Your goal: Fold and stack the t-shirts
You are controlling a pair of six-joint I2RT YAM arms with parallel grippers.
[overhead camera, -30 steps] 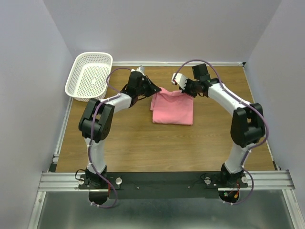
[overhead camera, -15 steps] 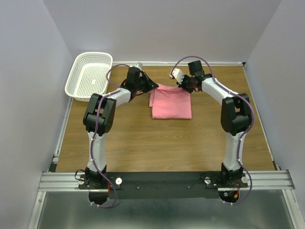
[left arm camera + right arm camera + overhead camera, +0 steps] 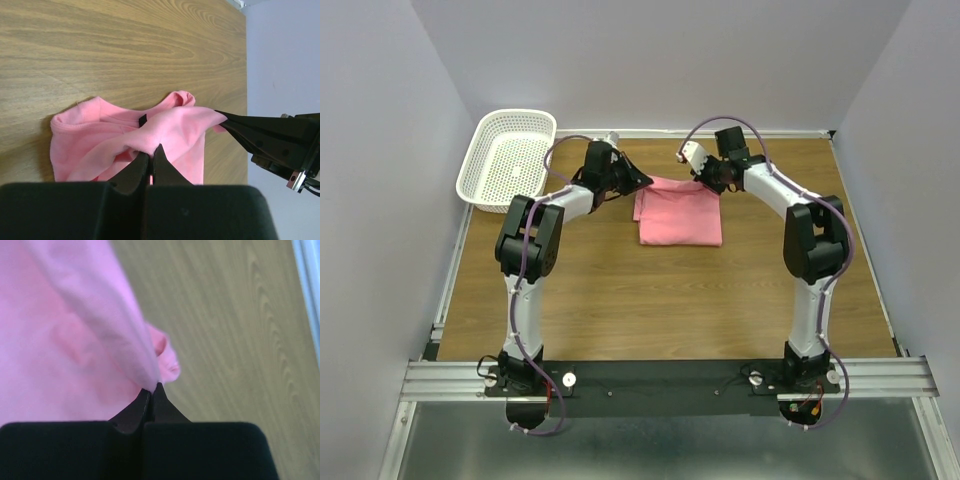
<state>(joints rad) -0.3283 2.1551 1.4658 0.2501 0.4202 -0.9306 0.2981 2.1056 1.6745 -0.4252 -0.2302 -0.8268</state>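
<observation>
Both pincers are clamped on your pink t-shirt, upper centre of the overhead frame.
Your left gripper and right gripper each pinch a raised fold of cloth. In the right wrist view the shirt blurs and runs off the left edge.

Overhead view. A folded pink shirt lies on the wooden table, toward its far side. The left pincer meets the shirt's far left corner, the right pincer its far right corner. A white mesh basket stands at the table's far left corner.
</observation>
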